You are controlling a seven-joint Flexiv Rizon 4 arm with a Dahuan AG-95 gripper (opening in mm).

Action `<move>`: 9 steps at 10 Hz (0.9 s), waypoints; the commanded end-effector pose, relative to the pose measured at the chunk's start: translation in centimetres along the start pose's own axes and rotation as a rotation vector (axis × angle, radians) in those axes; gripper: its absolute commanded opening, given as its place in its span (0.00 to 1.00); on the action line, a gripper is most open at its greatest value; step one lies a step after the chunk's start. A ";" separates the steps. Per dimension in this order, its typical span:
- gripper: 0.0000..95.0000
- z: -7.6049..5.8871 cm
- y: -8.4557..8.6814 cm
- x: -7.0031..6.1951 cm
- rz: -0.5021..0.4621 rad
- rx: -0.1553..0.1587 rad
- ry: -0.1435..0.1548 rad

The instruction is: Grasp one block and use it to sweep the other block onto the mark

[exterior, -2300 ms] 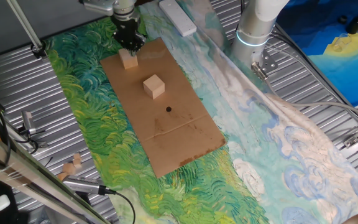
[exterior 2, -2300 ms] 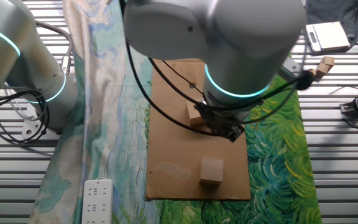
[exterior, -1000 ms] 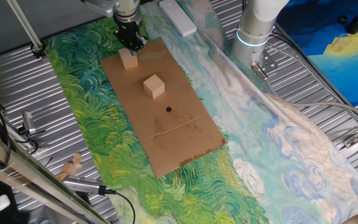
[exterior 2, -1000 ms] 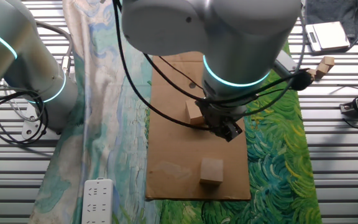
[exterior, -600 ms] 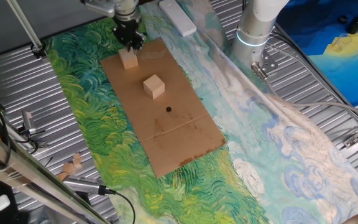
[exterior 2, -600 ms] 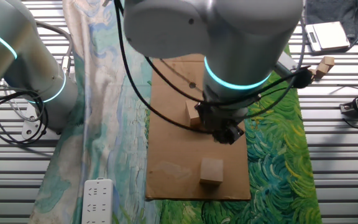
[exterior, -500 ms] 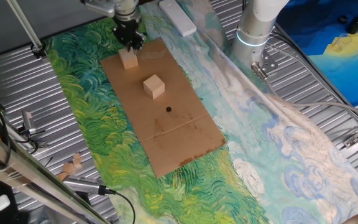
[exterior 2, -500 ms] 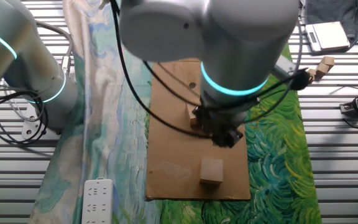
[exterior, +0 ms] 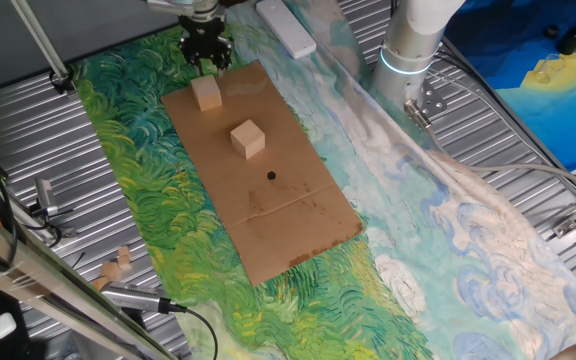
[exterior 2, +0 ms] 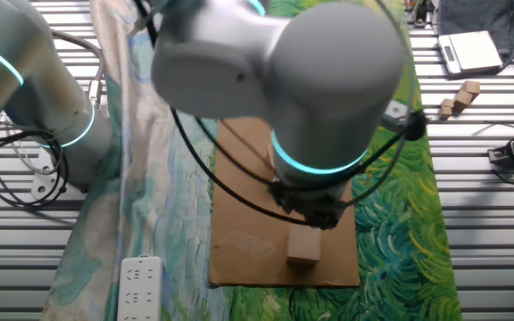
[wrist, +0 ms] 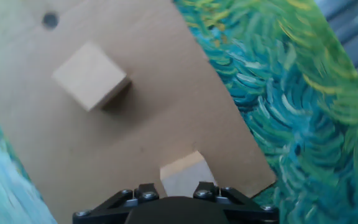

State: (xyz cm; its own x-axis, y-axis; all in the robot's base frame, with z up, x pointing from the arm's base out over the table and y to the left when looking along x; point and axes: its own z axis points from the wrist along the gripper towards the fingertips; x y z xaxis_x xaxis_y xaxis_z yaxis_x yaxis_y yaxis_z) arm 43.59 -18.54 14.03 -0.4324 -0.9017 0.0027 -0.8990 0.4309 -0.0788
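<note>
A flat sheet of brown cardboard (exterior: pixel 258 170) is laid over a cloth (exterior: pixel 168 210) printed with swirling green and blue brushstrokes, itself spread on a ribbed metal table (exterior: pixel 528 130). Two pale wooden cubes with plain, matt faces are seen on the cardboard. The near-edge block (exterior: pixel 206 93) (exterior 2: pixel 304 245) (wrist: pixel 187 175) sits close to one end of the sheet, just below the gripper (exterior: pixel 205 48). The middle block (exterior: pixel 249 138) (wrist: pixel 91 76) stands apart from it, further along the sheet. The mark (exterior: pixel 271 176) (wrist: pixel 50 20), a small solid black dot, is found beyond the middle block, on the side away from the near-edge block, with bare cardboard between dot and cube.

The gripper is held above the near-edge block and apart from it. In the hand view the two dark fingers of the gripper are shown at the bottom edge, with a gap between their tips; in one fixed view the fingers are too small and dark to be read. The fingers are partly open, and nothing is seen held between them.

In the other fixed view the grey arm (exterior 2: pixel 310 80) with its glowing cyan ring fills the middle, so the middle block and the mark are hidden. A white power strip (exterior 2: pixel 141 285) is cut off at the bottom edge.
</note>
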 end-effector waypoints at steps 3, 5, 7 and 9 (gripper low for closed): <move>0.60 2.4 -2.1 2.8 -0.305 0.069 -0.051; 0.60 3.2 -3.3 3.6 -0.340 0.071 -0.062; 0.60 3.9 -3.8 3.8 -0.345 0.074 -0.062; 0.60 4.4 -3.7 3.7 -0.340 0.076 -0.064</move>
State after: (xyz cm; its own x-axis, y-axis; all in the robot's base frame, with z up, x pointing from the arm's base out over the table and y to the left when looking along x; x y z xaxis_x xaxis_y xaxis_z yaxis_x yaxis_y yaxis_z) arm 45.59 -23.74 9.66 -0.0967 -0.9951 -0.0200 -0.9825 0.0987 -0.1580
